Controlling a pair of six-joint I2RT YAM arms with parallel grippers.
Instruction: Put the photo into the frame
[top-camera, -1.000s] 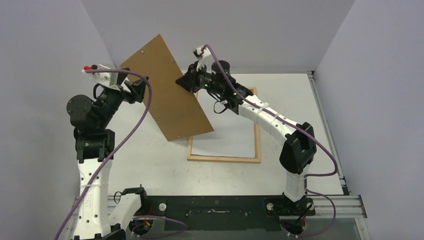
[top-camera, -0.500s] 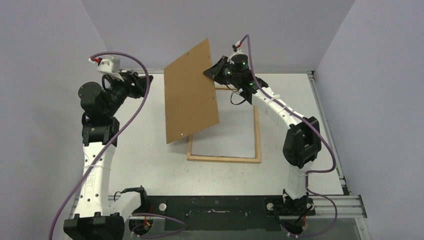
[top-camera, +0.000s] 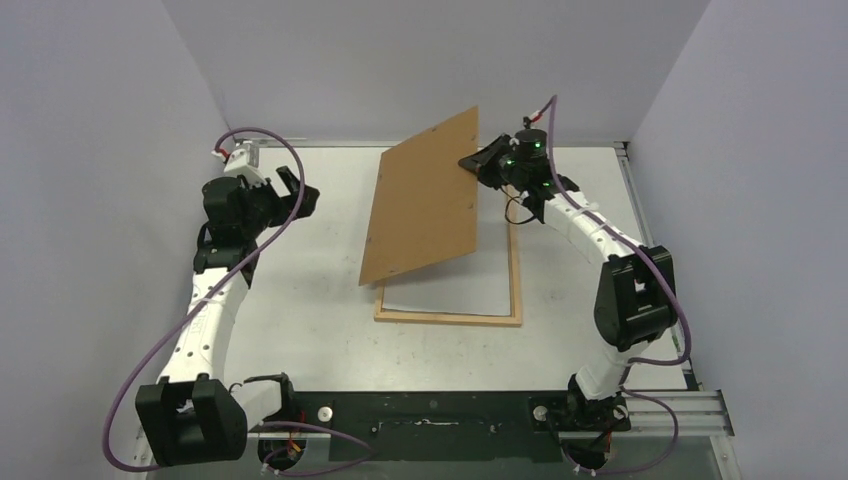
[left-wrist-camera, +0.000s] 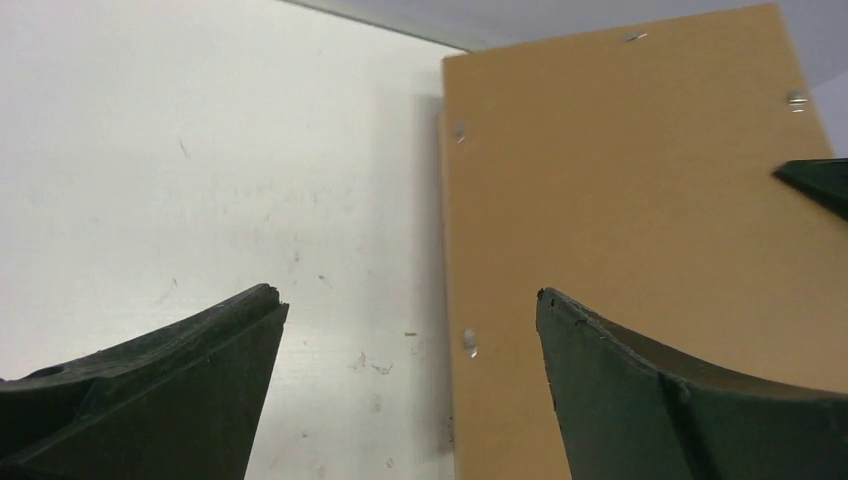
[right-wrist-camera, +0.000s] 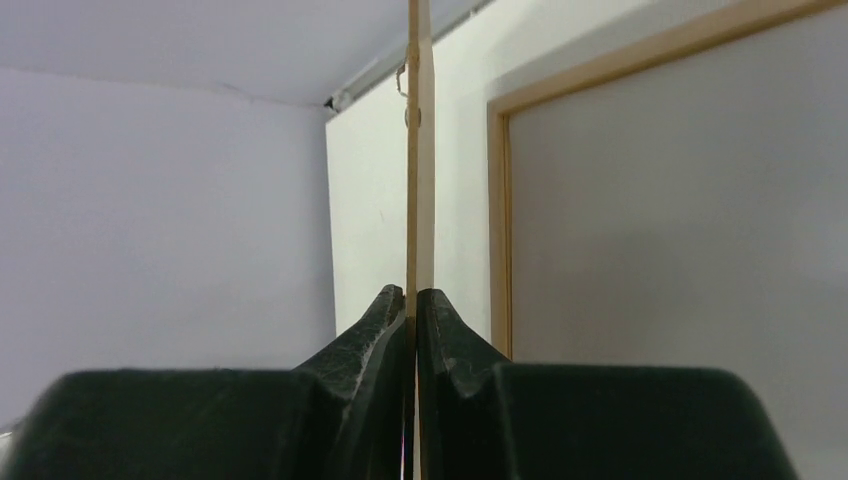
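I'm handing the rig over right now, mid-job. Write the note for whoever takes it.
Left gripper: open, empty, over the table left of the work.
Right gripper: shut on the edge of the flat brown backing board, held tilted above the thin light-wood rectangular frame.
Done: the frame lies flat with a white sheet inside, apparently the photo face down.
Left: lower the board onto the frame, release.

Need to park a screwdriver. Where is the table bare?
Bare: left, between the left arm and the frame; the near strip before the frame. Crowded: mid-back, where the right gripper holds the backing board over the frame.
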